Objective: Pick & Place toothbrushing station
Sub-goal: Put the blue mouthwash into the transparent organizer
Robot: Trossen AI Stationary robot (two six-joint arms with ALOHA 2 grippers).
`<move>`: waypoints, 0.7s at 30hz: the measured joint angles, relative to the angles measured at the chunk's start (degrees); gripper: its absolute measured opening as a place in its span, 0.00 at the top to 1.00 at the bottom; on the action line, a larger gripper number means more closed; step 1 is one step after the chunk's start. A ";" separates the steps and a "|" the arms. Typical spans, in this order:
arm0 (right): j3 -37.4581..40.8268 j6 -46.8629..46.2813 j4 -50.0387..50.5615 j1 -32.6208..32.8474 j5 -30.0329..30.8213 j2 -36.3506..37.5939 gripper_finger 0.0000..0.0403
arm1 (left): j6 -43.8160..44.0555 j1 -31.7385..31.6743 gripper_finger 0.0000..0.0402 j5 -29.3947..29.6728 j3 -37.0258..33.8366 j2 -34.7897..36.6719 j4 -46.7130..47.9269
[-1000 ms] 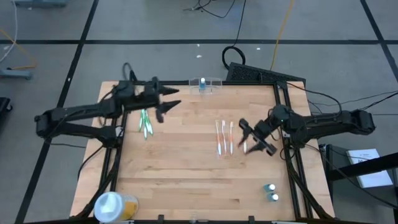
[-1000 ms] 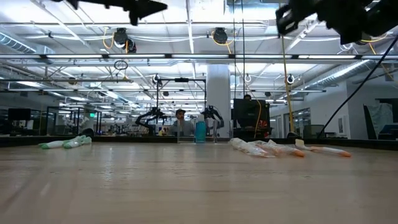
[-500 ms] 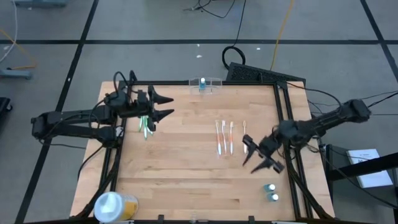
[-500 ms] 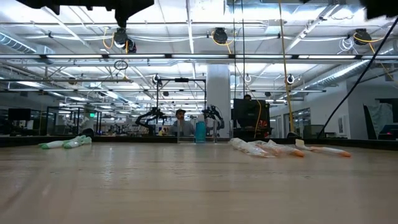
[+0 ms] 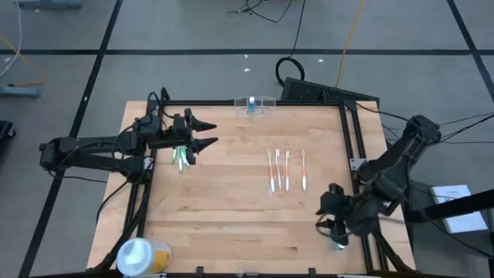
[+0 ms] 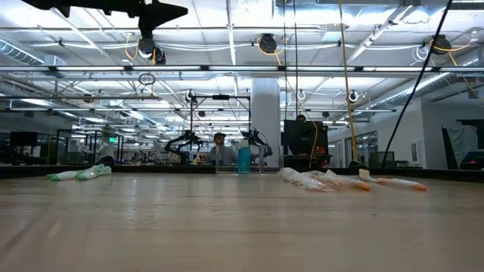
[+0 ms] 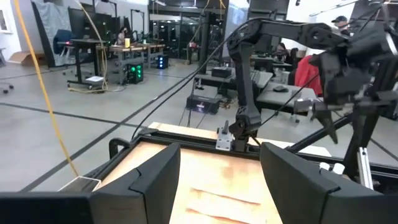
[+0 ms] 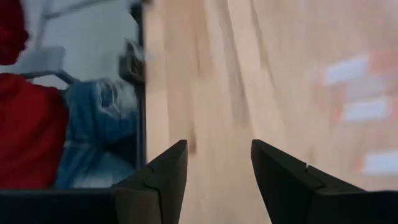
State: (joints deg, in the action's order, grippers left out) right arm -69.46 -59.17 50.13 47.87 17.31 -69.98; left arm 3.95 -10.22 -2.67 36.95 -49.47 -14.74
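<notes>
Looking straight down on the wooden table (image 5: 231, 208), we see the clear holder (image 5: 252, 104) at the middle of its upper edge, with a small blue item standing in it and neither arm near it. In the low view the same holder (image 6: 240, 160) shows far off at the back, near the centre of the frame.

The left gripper (image 5: 207, 133) hangs over the upper left of the table, its fingers (image 5: 202, 123) spread wide and holding nothing. Just beside it, a little below in the frame, lie green toothbrushes (image 5: 181, 157). From the left wrist we look out between two dark fingers (image 7: 146, 180) standing well apart, with the other arm farther off.

The right gripper (image 5: 321, 216) sits at the lower right of the frame, near the table's right edge, its fingers (image 8: 160, 175) also parted and empty. Its wrist view is streaked by motion; we make out wood grain, someone in red and blue at the frame's left and blurred orange-and-white toothbrushes at its right.

Orange-and-white toothbrushes (image 5: 285, 171) lie in a row right of centre. A round white-and-yellow tub (image 5: 141, 255) rests at the lower left corner.
</notes>
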 joint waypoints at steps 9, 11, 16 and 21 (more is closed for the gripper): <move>0.92 -24.18 8.17 0.06 -19.28 -8.63 0.58 | -0.20 1.46 0.43 0.34 0.00 0.00 0.01; 0.97 -26.02 9.07 0.10 -20.73 -9.62 0.58 | -0.23 1.78 0.43 0.35 0.00 0.00 0.00; 0.97 -29.11 10.97 0.32 -22.18 -10.15 0.58 | -0.25 2.29 0.43 1.47 0.00 0.00 0.00; 0.97 -31.95 12.22 1.38 -23.35 -10.49 0.58 | -0.31 2.53 0.43 1.83 0.00 0.00 0.00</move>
State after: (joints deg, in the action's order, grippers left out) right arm -68.49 -91.13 62.35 49.25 -6.04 -80.47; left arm 3.65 -7.68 -0.84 36.95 -49.47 -14.74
